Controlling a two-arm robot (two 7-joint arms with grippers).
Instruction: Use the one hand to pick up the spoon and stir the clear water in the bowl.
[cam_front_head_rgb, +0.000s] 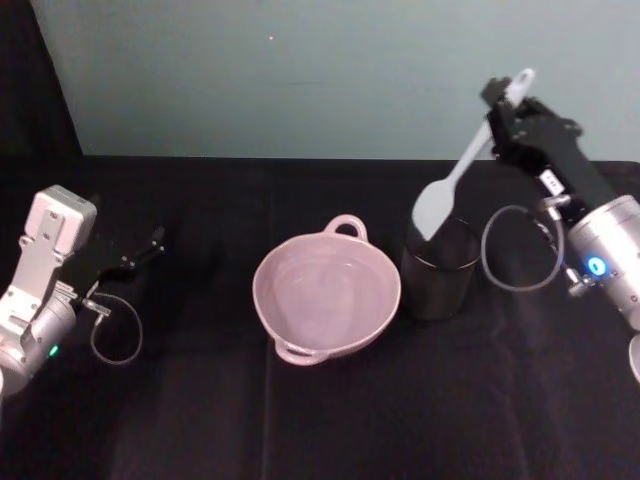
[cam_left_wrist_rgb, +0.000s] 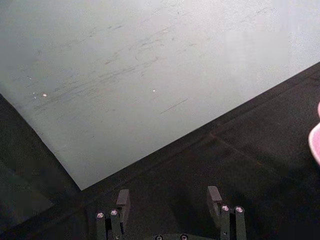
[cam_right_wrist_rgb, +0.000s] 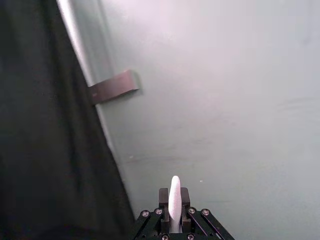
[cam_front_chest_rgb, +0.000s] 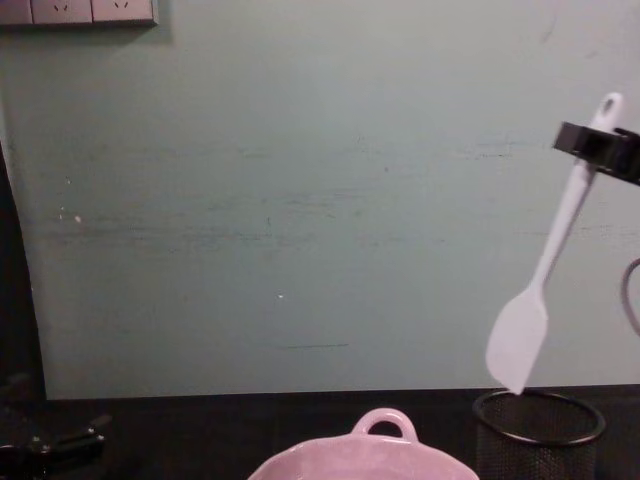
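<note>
The right tool (cam_front_head_rgb: 503, 108) is clamped on the spoon (cam_front_head_rgb: 462, 165) near its handle end, holding it tilted with the head just above the mesh cup (cam_front_head_rgb: 439, 270). The bowl (cam_front_head_rgb: 327, 294) sits left of the cup on the dark surface (cam_front_head_rgb: 200, 420). The left tool (cam_front_head_rgb: 150, 243) rests apart, fingers spread.

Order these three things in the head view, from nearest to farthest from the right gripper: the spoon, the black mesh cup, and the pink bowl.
1. The spoon: held in the right gripper, near its handle's end.
2. The black mesh cup: below the spoon's head, right of the bowl.
3. The pink bowl: at the table's middle, farthest to the left.
</note>
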